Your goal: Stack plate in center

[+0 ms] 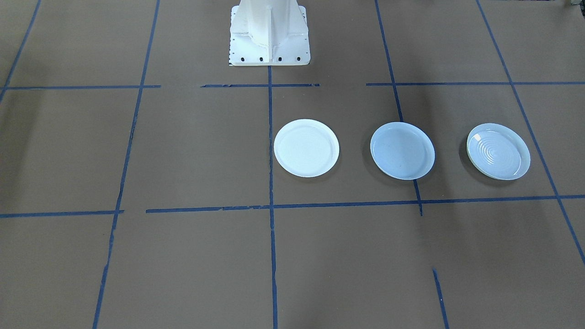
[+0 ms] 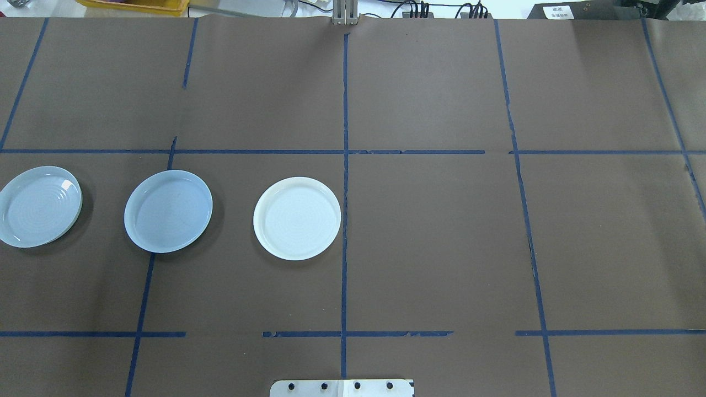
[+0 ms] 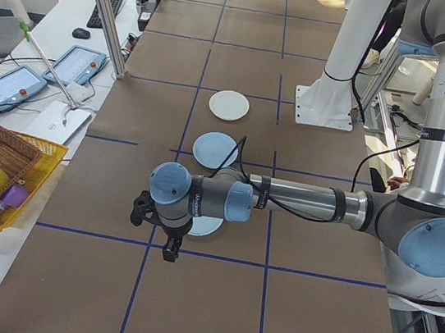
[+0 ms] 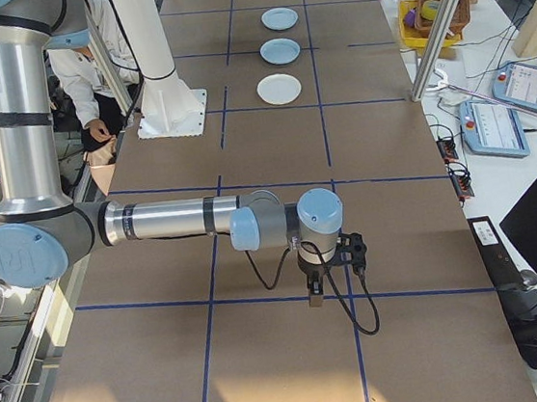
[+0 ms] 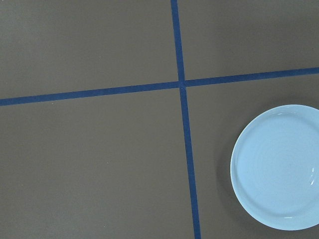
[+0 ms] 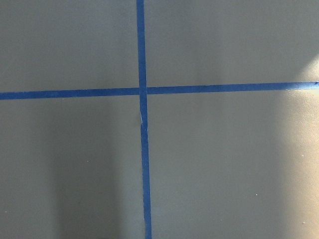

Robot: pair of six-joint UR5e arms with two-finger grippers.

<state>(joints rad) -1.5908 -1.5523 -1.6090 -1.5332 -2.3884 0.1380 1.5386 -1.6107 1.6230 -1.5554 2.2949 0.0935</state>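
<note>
Center plate: round, shallow, pale blue-grey plate (image 2: 168, 211) with a smooth inside and raised rim; it lay flat on the table (image 2: 441, 248), middle of a row of three, on the robot's left half, partly over a blue tape line (image 2: 148, 275).
Neighbour, outer: pale blue-grey plate with concentric ring ridges (image 2: 39, 206), well apart from the center plate, nearest the table's left end.
Neighbour, inner: bright white round plate (image 2: 297, 218), just beside the middle tape line, apart from the center plate.
Progress: nothing was stacked; all three plates sat separately, each bare. By my judgement the task stood at its start, with both outer plates left to lift and set onto the center plate.
Left end effector (image 3: 170, 246): hung above the table near the ridged plate, pointing down, seen only from the side; how far open it was cannot be told, and nothing showed in it.
Right end effector (image 4: 315, 293): hung over bare table far from the plates, pointing down; its opening cannot be told either.
Handling note: the shallow rims probably call for an edge grip.
</note>
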